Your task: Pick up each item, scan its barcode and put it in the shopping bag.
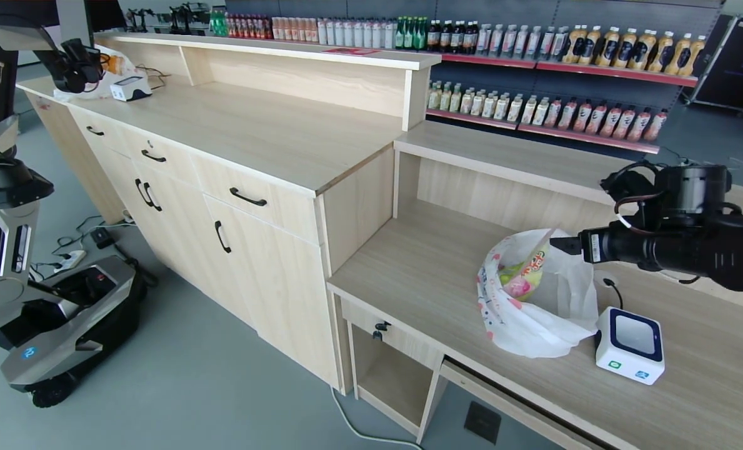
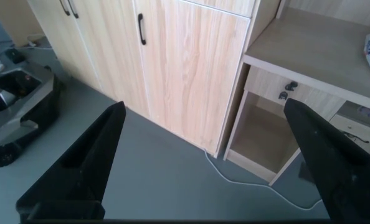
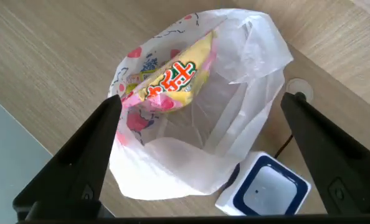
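1. Wooden surface (image 1: 421, 262) carries the shopping bag (image 1: 533, 306), scanner (image 1: 630, 344) just beside it.
2. Snack packet (image 3: 172, 78) lies tilted inside.
3. Right jaws, spread and empty, hover straight above the bag's mouth; left jaws, also spread, hang far off over the floor (image 2: 172, 162).

wooden counter (image 1: 252, 125) | bottle shelves (image 1: 596, 70) behind | cabinet doors (image 1: 252, 275) below | floor cable (image 1: 362, 432)

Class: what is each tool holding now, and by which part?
Nothing. The right tool hangs open above the shopping bag, the snack packet inside it; the left tool is open over the floor.
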You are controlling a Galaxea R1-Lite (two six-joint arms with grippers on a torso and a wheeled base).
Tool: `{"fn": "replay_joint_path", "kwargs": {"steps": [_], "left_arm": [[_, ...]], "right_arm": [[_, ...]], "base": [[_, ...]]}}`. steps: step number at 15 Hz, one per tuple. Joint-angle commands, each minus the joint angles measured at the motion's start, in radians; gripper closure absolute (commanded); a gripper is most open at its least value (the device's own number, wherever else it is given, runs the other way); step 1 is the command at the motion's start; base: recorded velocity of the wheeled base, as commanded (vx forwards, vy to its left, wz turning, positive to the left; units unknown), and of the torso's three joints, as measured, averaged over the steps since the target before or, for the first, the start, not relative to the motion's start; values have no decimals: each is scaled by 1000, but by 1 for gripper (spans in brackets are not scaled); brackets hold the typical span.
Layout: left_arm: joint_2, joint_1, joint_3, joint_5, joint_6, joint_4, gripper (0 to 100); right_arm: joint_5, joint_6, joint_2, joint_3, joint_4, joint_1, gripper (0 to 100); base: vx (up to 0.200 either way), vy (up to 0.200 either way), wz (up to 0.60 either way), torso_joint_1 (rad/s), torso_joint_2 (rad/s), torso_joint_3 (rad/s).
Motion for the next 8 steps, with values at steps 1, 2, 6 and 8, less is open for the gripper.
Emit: {"fn": "replay_joint_path", "kwargs": {"steps": [1, 2, 6, 8], "left_arm": [[0, 0, 0, 0, 0, 0, 0], [0, 0, 0, 0, 0, 0, 0], [0, 0, 0, 0, 0, 0, 0], [0, 0, 0, 0, 0, 0, 0]], "right_arm": [[-3, -139, -414, 276, 66, -85, 0], [13, -215, -510, 314, 157, -168, 0], [23, -254, -587, 301, 394, -413, 0], [-54, -241, -562, 296, 394, -461, 0]], "base": [[0, 0, -600, -2, -2, -2], [0, 0, -600, -2, -2, 12], [0, 0, -600, -1, -1, 6], [0, 0, -600, 10, 7, 0]]}}
